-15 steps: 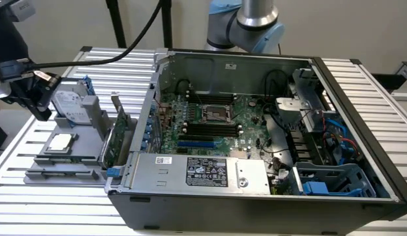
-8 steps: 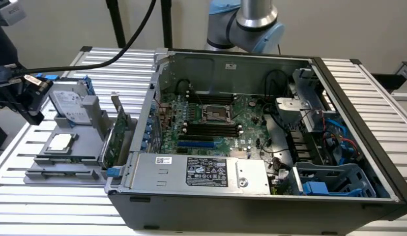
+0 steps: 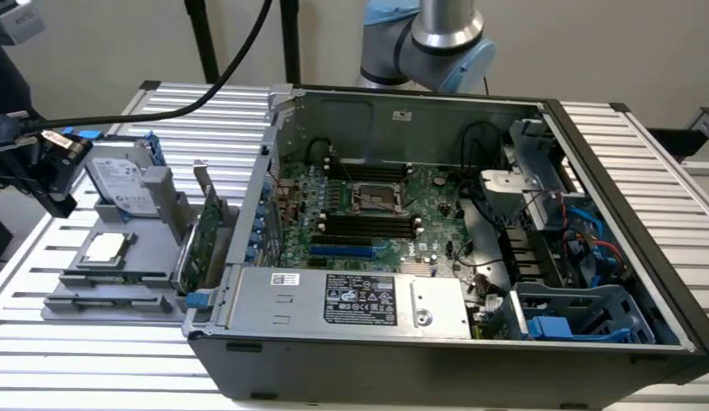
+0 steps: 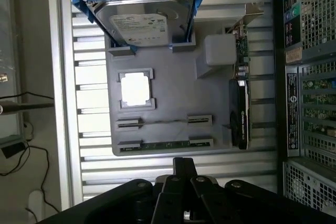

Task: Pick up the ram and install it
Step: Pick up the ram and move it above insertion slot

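Ribbed aluminium tabletop (image 3: pixel 80 360) carries one grey plastic tray (image 4: pixel 173 93) and one open black computer case (image 3: pixel 446 368). At the exterior view's left the tool (image 3: pixel 52 184) hangs near the tray; it is closed. The ram (image 4: pixel 165 144), a thin green stick, sits in the tray's holder row nearest the tool. Beyond it lie one square processor (image 4: pixel 135 88) and one metal hard drive (image 4: pixel 139 22). One green expansion card (image 4: pixel 240 108) stands toward the case.

My gripper (image 3: pixel 57 201) hangs over the worktop on the exterior view's left, fingers (image 4: pixel 178 167) together, holding nothing.
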`<state>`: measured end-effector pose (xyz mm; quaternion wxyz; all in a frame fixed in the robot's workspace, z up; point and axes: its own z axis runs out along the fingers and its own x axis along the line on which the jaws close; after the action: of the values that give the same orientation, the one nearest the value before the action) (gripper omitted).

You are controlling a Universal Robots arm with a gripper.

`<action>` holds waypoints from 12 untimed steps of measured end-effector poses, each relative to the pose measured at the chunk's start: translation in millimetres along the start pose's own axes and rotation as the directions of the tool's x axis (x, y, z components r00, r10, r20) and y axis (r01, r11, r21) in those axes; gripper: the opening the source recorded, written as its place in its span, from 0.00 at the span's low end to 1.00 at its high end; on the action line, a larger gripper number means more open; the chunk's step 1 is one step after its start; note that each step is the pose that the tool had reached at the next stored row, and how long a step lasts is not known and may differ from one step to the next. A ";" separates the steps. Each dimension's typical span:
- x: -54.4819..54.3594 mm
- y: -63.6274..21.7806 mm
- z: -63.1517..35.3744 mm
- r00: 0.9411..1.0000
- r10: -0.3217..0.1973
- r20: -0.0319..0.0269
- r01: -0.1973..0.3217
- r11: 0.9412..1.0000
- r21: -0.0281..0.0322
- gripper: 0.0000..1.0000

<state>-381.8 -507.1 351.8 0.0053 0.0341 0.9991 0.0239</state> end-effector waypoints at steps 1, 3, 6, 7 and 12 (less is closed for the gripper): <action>0.0 0.0 0.0 1.000 0.000 0.000 0.000 1.000 0.000 0.00; 0.0 0.0 0.0 1.000 0.000 0.000 0.000 1.000 0.000 0.00; 1.7 -0.2 1.0 1.000 -0.009 0.000 0.009 1.000 0.000 0.00; 1.8 -0.2 1.5 1.000 -0.023 -0.001 0.023 1.000 0.000 0.00; 1.9 -0.3 4.1 0.994 -0.113 -0.005 0.113 0.994 -0.001 0.00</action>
<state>-383.7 -507.1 347.7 0.0042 -0.0227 0.9994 0.0240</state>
